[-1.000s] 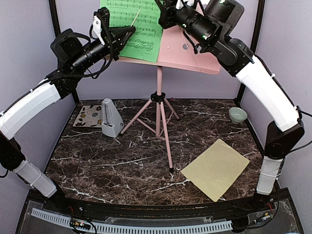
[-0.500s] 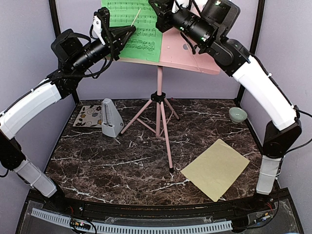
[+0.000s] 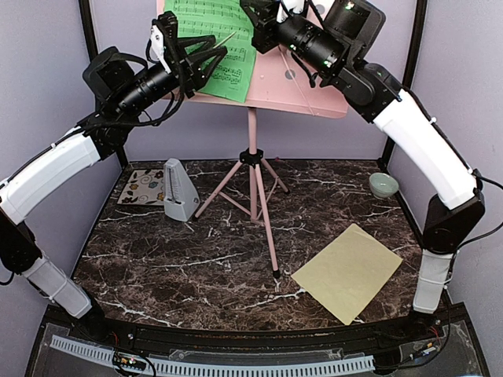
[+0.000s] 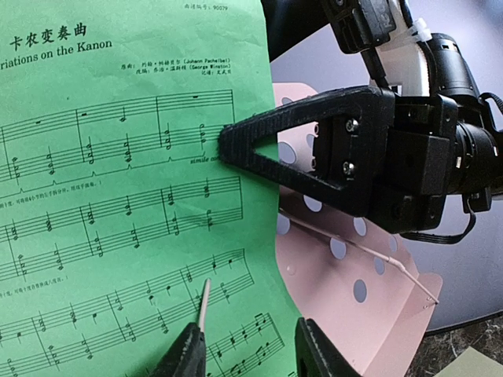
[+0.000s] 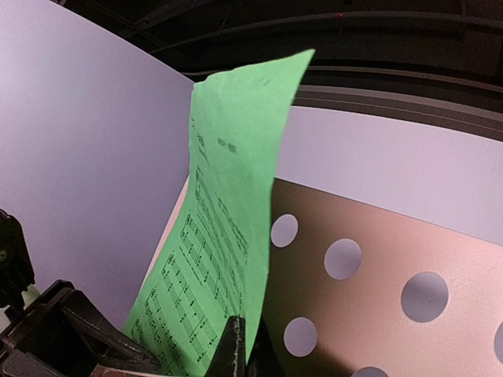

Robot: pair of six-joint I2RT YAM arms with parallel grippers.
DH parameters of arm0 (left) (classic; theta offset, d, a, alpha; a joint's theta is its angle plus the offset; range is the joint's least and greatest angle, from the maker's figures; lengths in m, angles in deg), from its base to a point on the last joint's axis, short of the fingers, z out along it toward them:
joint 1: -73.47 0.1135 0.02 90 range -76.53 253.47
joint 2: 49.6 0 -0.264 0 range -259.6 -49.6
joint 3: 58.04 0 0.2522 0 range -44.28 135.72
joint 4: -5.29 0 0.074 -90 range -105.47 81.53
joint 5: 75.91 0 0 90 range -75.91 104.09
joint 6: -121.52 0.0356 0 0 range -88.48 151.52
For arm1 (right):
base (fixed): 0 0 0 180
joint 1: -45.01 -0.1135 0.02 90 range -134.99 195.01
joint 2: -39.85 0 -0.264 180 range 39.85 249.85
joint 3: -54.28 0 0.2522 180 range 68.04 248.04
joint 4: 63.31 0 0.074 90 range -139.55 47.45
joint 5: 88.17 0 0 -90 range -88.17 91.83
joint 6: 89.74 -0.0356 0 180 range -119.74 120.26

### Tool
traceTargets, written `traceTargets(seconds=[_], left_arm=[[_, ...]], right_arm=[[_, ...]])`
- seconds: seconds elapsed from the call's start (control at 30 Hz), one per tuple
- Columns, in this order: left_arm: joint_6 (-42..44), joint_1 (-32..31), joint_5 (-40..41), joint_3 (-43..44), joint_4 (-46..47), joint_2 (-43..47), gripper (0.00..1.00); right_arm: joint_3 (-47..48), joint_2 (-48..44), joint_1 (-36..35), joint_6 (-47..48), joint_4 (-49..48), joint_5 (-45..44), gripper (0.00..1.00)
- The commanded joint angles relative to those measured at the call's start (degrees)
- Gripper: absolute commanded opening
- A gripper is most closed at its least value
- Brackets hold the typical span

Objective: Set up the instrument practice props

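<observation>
- Dark marble tabletop [image 3: 196,267], lilac walls behind. At far L the flower card [image 3: 142,187] lies flat, not part of the job.
- Metronome [image 3: 180,191] stands upright just R of the card, well apart from both arms.
- Left gripper [image 3: 218,45] is up at the desk with its jaws spread wide and nothing held. In its wrist view the fingers [image 4: 189,353] straddle the lower part of the sheet.
- Vs 1 s ago, it has pushed further onto the page and opened wider.
- Green page [image 3: 206,16] leans against the L half of the desk. Its R edge curls off the desk in the right wrist view [image 5: 228,196].
- Music stand [image 3: 254,133] is on its tripod mid-table; its desk has nudged slightly L.
- Right gripper [image 3: 253,17] has slid L along the desk top. Its jaws are closed, pinching the green page's R edge.
- My read: the page is being squared up and isn't seated yet. Don't let go til the L side pins it.
- Yellow page [image 3: 351,272] lies flat near front R, still to go up.
- Bowl [image 3: 383,185] sits far R, untouched.
</observation>
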Motion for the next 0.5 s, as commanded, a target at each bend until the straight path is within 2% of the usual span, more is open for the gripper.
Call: traceTargets(seconds=[0.0, 0.17, 0.27, 0.4, 0.47], left_arm=[[0.4, -1.0, -1.5, 0.9, 2.7, 1.9, 0.47], [1.3, -1.8, -0.7, 0.7, 2.3, 2.4, 0.53], [1.9, -2.3, 0.4, 0.0, 1.3, 3.6, 0.56], [-1.8, -2.3, 7.6, 0.1, -3.1, 5.6, 0.57], [-3.8, -2.2, 11.4, 0.0, -6.2, 7.2, 0.57]], right_arm=[[-0.5, -0.5, 0.5, 0.5, -3.0, -0.4, 0.01], [-0.6, -0.7, 0.5, 0.4, -3.5, -1.2, 0.07], [-0.5, -0.7, 0.5, 0.5, -4.1, -1.2, 0.08], [-0.2, -0.3, 0.5, 0.5, -4.4, -0.8, 0.06], [-0.3, -0.1, 0.5, 0.5, -4.6, -0.7, 0.08]])
